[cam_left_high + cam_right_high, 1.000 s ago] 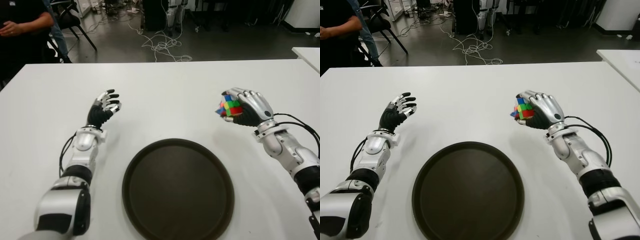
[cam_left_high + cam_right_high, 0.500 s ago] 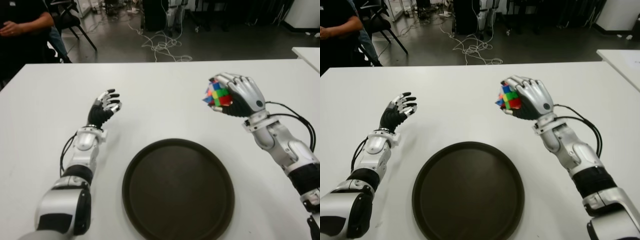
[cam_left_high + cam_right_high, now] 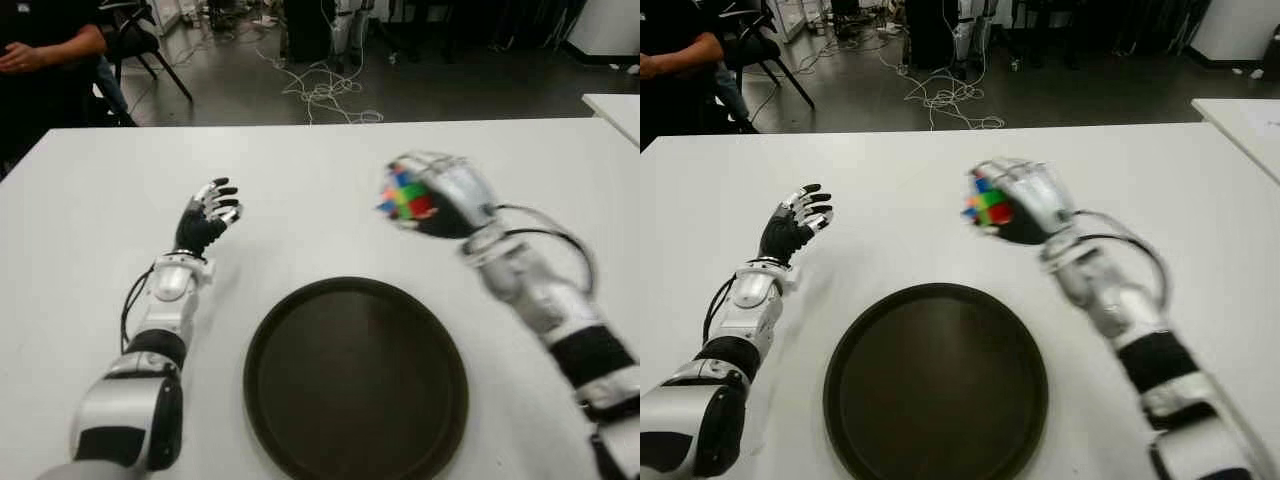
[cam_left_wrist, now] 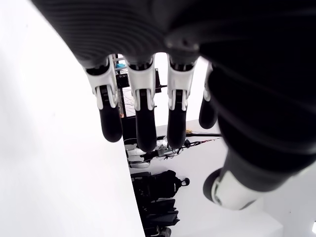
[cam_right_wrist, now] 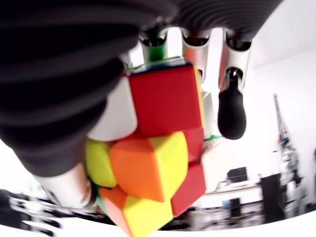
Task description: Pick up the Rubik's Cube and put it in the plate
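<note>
My right hand [image 3: 440, 195] is shut on the multicoloured Rubik's Cube [image 3: 404, 196] and holds it in the air above the white table [image 3: 330, 170], just beyond the far right rim of the dark round plate [image 3: 356, 377]. The right wrist view shows the Rubik's Cube [image 5: 158, 148] wedged between thumb and fingers. The plate has nothing in it. My left hand [image 3: 207, 216] shows left of the plate, fingers spread and holding nothing.
A seated person [image 3: 45, 60] in dark clothes is at the far left corner beyond the table. Cables [image 3: 325, 90] lie on the floor behind. A second white table's corner [image 3: 615, 105] shows at the right.
My right hand has lifted the cube and carried it leftward, from right of the plate to above its far rim. The left hand has not moved.
</note>
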Motion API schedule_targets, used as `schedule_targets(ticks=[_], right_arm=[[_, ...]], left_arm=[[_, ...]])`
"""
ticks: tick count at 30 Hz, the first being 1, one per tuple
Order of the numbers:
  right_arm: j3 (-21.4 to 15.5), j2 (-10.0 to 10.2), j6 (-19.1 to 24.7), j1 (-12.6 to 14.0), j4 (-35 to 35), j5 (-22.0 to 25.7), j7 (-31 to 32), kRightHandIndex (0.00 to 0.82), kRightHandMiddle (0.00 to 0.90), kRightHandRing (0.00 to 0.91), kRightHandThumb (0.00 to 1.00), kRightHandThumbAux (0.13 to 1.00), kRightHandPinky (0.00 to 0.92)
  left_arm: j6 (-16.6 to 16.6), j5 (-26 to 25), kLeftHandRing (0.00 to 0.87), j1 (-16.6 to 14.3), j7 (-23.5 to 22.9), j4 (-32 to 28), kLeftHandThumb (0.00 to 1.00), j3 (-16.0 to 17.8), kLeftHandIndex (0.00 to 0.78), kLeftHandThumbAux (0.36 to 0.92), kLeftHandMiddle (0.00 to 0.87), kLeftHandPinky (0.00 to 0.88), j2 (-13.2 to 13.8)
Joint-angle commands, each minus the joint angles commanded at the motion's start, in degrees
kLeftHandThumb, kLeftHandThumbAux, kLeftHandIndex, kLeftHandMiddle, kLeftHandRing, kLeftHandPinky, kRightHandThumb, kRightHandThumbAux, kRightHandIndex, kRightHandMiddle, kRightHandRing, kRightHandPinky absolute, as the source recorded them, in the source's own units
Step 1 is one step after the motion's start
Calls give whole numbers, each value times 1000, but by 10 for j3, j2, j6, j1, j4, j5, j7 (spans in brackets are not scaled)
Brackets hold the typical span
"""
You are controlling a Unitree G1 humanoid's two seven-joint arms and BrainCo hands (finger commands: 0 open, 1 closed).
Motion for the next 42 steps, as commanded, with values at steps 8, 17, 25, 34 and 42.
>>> schedule_targets(ticks=[8,17,25,34,42], right_arm=[[14,1,-40,8,-38,80,155,425,647,665,694,731,678],[11,-34,-48,24,-108,216,351,425,636,649,694,731,648],[0,-49,-24,38,-140,375,504,429,697,697,693,731,678],[-15,-70,36,21,-148,419,617,432,717,710,689,734,678],[-5,-91,85,-7,-145,327,651,430,707,699,685,736,642]], left_arm=[[-7,1,242,-1,-6,3,160,-1,188,778,250,258,0],[-6,1,235,-2,-5,4,152,0,191,774,254,239,1],[-9,-2,238,0,-7,3,158,2,189,779,254,247,0],[-5,-1,237,-1,-5,1,145,2,186,774,253,238,-1],[-7,-3,230,0,-5,-1,143,2,182,786,248,220,-2]])
